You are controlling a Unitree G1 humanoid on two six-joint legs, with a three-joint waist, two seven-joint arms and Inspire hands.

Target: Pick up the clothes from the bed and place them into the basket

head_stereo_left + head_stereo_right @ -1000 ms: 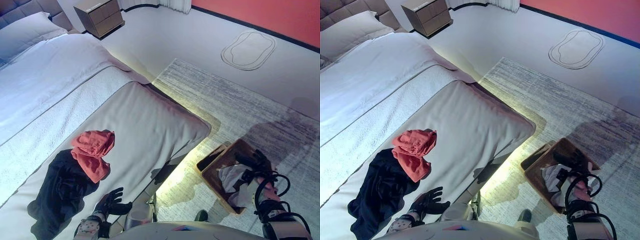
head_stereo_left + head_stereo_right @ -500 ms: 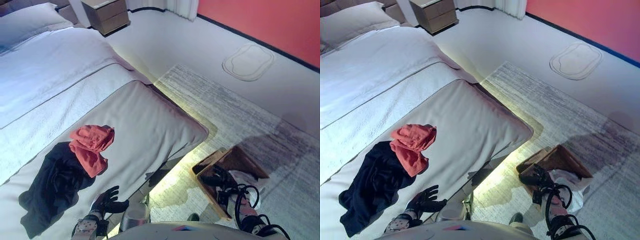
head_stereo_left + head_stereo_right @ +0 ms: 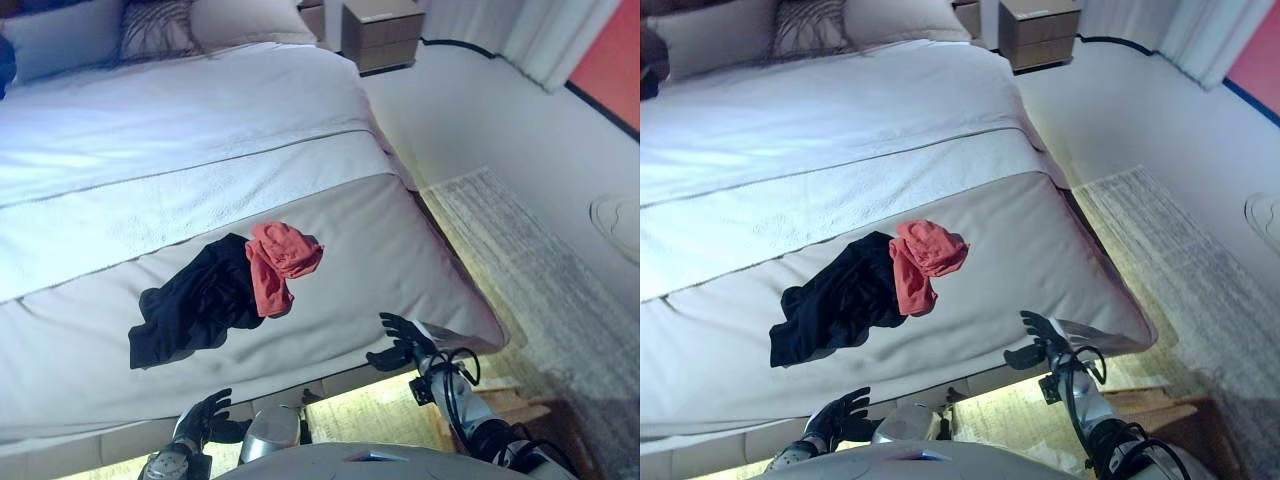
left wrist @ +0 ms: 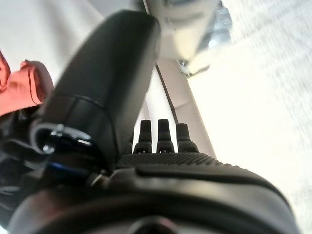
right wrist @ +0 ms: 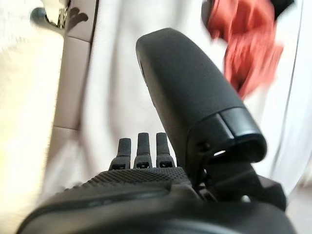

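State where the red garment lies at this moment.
In the left eye view the red garment lies on the bed, near its foot end, overlapping the right edge of the black garment; neither hand touches it.

Two garments lie on one bed (image 3: pixel 400 250): one red garment (image 3: pixel 280 262) and one black garment (image 3: pixel 195 305). One nightstand (image 3: pixel 383 32) stands at the upper right.

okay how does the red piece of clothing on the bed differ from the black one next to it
The red garment is smaller and bunched into a compact lump; the black garment is larger and sprawls flatter. The red one lies nearer the nightstand side, overlapping the black one's edge; the black one spreads toward the robot's left. Both lie crumpled on the grey bed cover, untouched by either hand.
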